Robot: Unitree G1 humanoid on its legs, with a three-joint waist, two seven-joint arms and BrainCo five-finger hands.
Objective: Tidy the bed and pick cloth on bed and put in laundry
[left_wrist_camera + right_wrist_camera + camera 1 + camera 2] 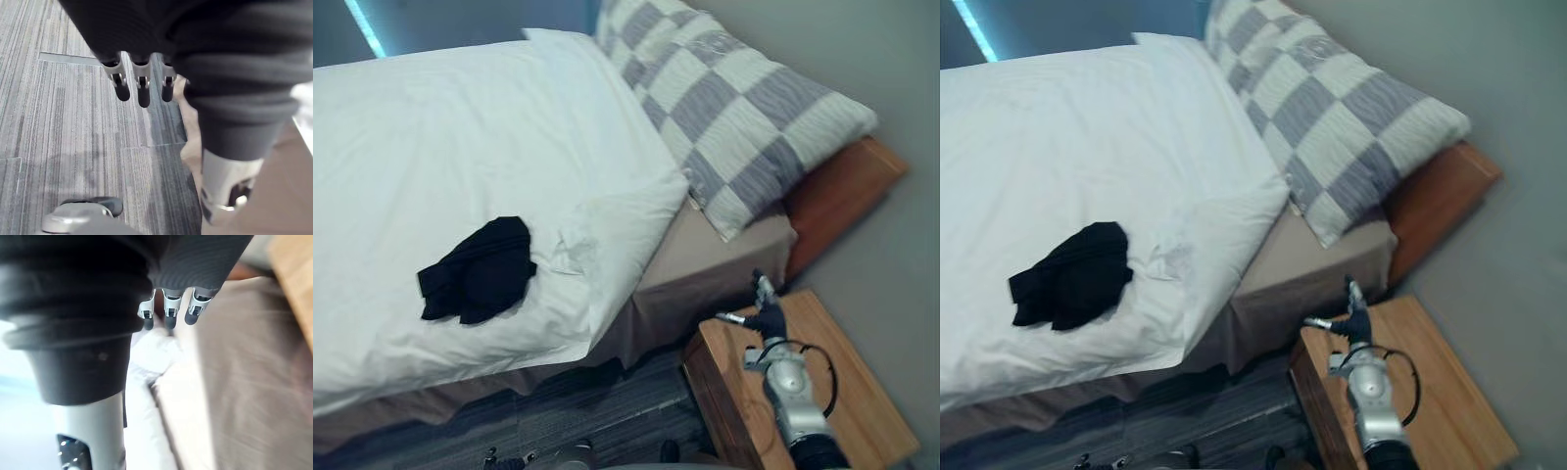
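While the right hand [766, 311] is held over the wooden nightstand [847, 392] with fingers relaxed and nothing grasped, the left hand [142, 85] is seen above the carpet [58, 112], equally loose and empty. The crumpled black cloth [478, 269] is laid on the white duvet [460, 127], well apart from the checkered pillow [734, 108].

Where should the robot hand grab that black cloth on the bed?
Probably at the thick, bunched middle of the cloth, coming straight down from above. It lies in a crumpled heap on the flat white duvet, so the raised folds look easiest to pinch, while the thin edges lie flat.
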